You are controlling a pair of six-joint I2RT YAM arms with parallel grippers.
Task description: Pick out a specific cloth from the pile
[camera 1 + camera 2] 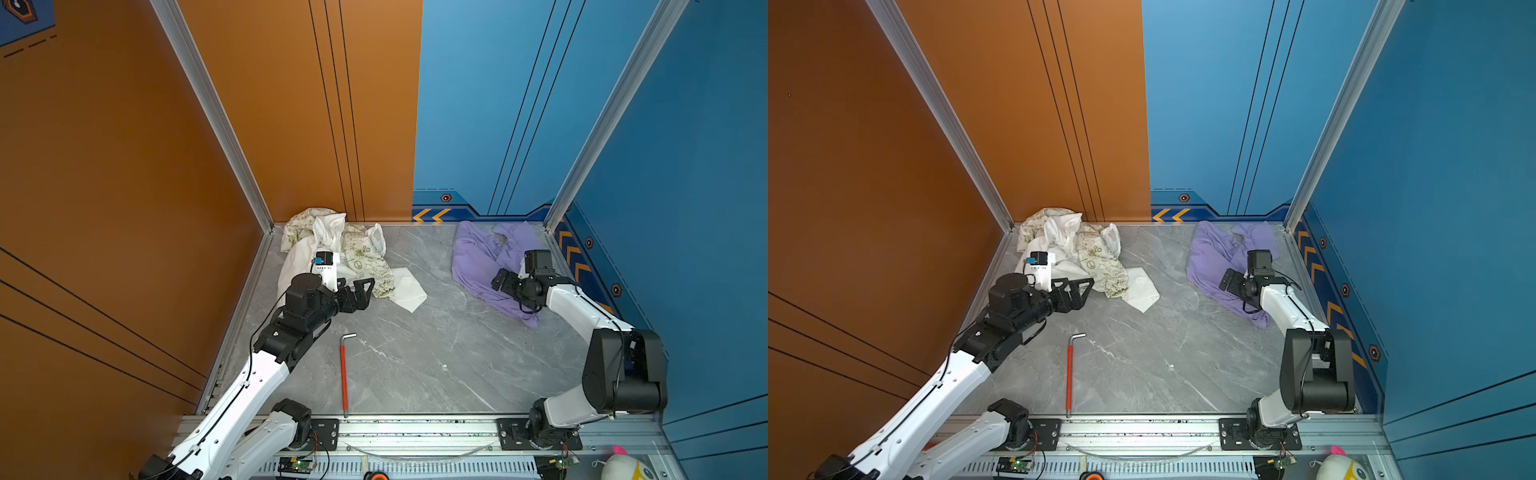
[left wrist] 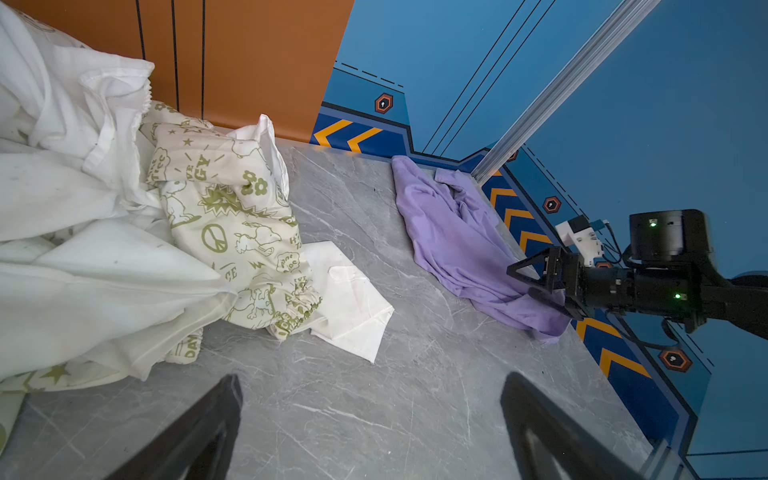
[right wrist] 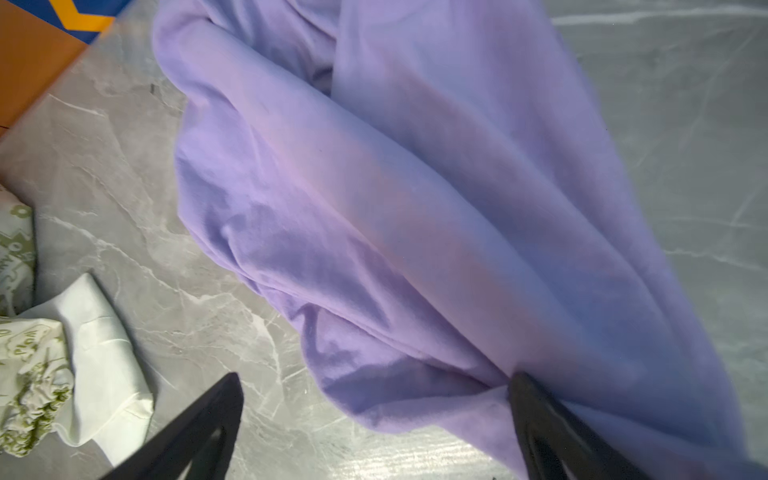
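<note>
Top pair overhead, wrist views close, sharing cloth (image 2: 457, 249)

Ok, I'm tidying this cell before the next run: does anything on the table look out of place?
Yes: a red-handled hex key lies on the table near its front edge, clear of the pile and the purple cloth. A tool looks stray among garments.

Your left gripper (image 1: 368, 293), left of centre, gapes wide; your right gripper (image 1: 496, 282), at right, is spread too.
</note>
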